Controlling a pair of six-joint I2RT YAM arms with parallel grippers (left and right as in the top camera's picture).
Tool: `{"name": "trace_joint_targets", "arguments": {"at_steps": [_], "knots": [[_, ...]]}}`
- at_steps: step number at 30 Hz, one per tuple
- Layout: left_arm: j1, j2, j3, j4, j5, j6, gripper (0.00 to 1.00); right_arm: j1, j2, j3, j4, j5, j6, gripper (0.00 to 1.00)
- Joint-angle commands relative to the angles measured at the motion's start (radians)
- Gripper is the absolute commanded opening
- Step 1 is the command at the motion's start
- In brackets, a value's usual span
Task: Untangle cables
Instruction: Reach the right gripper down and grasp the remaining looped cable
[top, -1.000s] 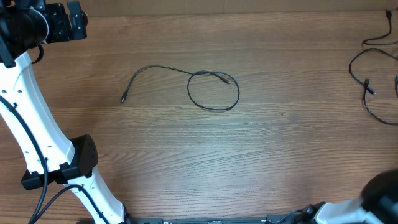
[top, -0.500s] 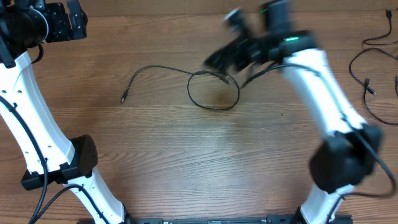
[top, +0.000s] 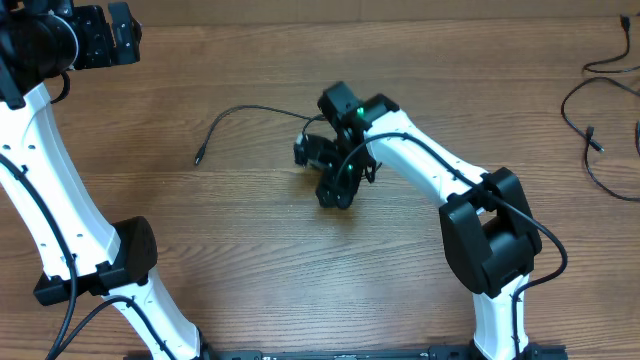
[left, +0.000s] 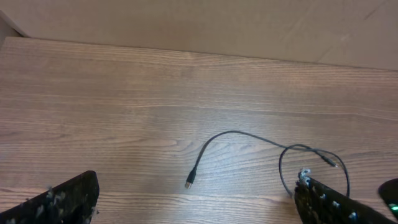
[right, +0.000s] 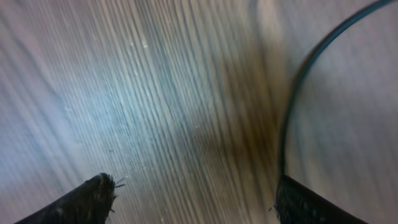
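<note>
One thin black cable (top: 250, 108) lies on the wooden table, its plug end (top: 198, 159) to the left and its loop under my right arm. My right gripper (top: 322, 172) is down over that loop, open. In the right wrist view the gripper (right: 196, 190) is close to the wood, and an arc of the cable (right: 298, 81) runs down to the inner edge of the right finger (right: 311, 202). Nothing lies between the fingers. My left gripper (top: 125, 35) hangs open at the far left. In its own view the gripper (left: 196, 186) looks down on the cable (left: 233, 132) from high above.
More black cables (top: 590, 140) lie loose at the table's far right edge. The right arm's elbow (top: 490, 235) stands over the middle right of the table. A pale wall (left: 199, 25) borders the far edge.
The right arm swung in from the lower right, passed over the loop and came down onto it; its jaws have narrowed slightly. The left arm has not moved.
</note>
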Motion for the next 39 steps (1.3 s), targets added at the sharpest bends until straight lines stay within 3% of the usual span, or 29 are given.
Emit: {"name": "trace_joint_targets", "arguments": {"at_steps": [1,5,6,7,8,18,19,20,21,23,26,30,34,39], "knots": [[-0.005,-0.008,0.005,-0.002,0.009,-0.005,1.0,-0.006,0.01,-0.105,0.079,0.014,-0.026,0.82],[-0.009,-0.008,0.005,-0.002,0.009,-0.005,1.0,-0.006,0.01,-0.203,0.191,0.014,-0.024,0.83],[-0.009,-0.008,0.004,-0.002,0.009,-0.005,1.0,-0.006,0.01,-0.223,0.211,0.014,-0.018,0.71],[-0.009,-0.008,0.004,-0.002,0.009,-0.005,1.0,-0.006,0.01,-0.243,0.23,0.014,-0.018,0.31],[-0.008,-0.008,0.004,-0.002,0.009,-0.005,1.0,-0.004,0.01,-0.254,0.243,0.014,-0.018,0.04],[-0.009,-0.007,0.003,-0.002,0.009,-0.005,1.0,-0.002,-0.019,-0.185,0.224,-0.002,0.148,0.04],[-0.009,-0.007,0.0,-0.002,0.009,-0.005,1.0,-0.002,-0.024,-0.172,0.211,-0.001,0.148,0.21],[-0.009,-0.007,-0.002,-0.002,0.009,-0.005,1.0,-0.002,-0.028,-0.155,0.192,-0.002,0.148,0.62],[-0.008,-0.007,-0.006,-0.002,0.009,-0.005,1.0,-0.001,-0.032,-0.135,0.167,-0.002,0.149,0.8],[-0.009,-0.007,-0.017,-0.002,0.009,-0.005,1.0,0.0,-0.037,-0.103,0.126,-0.001,0.148,0.81],[-0.009,-0.005,-0.035,-0.002,0.009,-0.005,1.0,0.0,-0.05,-0.058,0.082,0.004,0.146,0.68],[-0.009,-0.001,-0.072,-0.002,0.009,-0.002,1.0,-0.008,-0.056,-0.046,0.108,0.071,0.121,0.74],[-0.008,-0.001,-0.104,0.005,0.009,0.031,1.0,-0.015,-0.044,-0.058,0.148,0.079,0.01,0.74],[-0.008,-0.001,-0.105,0.022,0.009,0.032,1.0,-0.027,-0.016,-0.061,0.204,0.101,0.0,0.75]]}}
